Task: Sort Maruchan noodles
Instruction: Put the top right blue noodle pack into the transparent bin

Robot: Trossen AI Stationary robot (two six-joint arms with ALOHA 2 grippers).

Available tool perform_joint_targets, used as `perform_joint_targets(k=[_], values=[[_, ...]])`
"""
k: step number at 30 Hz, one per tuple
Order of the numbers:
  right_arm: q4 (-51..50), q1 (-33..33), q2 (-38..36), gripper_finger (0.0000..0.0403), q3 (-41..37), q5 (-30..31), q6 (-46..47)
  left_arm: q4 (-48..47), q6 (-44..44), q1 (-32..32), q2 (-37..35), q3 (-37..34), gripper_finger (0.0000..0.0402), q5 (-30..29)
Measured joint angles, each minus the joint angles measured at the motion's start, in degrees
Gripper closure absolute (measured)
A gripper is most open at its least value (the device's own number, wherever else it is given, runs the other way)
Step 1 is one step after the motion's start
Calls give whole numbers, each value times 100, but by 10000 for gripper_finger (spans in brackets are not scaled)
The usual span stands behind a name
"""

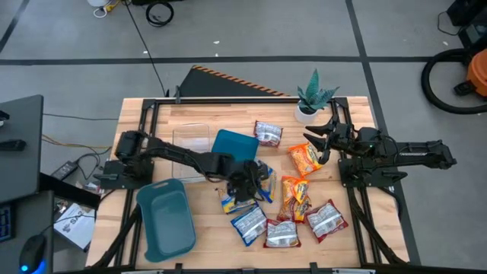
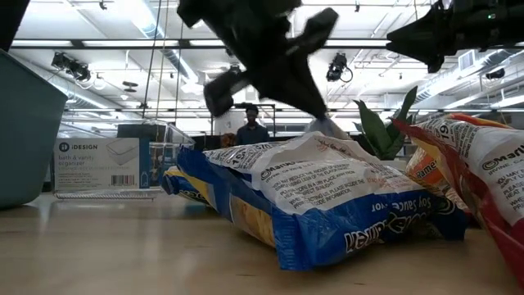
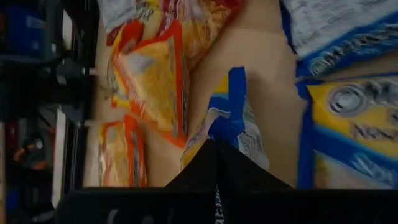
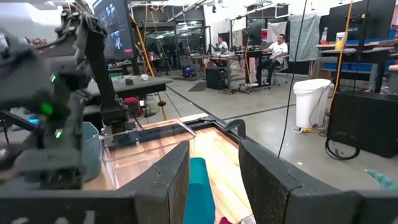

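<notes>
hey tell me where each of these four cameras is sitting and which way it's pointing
High view: overhead, looking straight down on the table; both arms show, left gripper shut on a yellow-and-blue packet, right gripper open near the plant.
Low view: at tabletop height, looking level across the packets into the room; the arms come in from above.
Left wrist view: looks down past its shut fingers at the packets.
Right wrist view: looks past its open fingers across the table.
Shared: high and low views both show the plant.
</notes>
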Motion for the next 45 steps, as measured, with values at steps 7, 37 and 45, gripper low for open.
perform_joint_targets(k=[7, 37, 45], values=[[18, 4, 47, 259, 0, 0, -3, -44, -513, 390, -791, 31, 400, 595], [126, 4, 58, 259, 0, 3, -30, -3459, -2998, 2069, -3780, 31, 401, -32], [232, -3, 56, 259, 2, 7, -173, -4605, -3714, 2125, -4059, 22, 401, -698]])
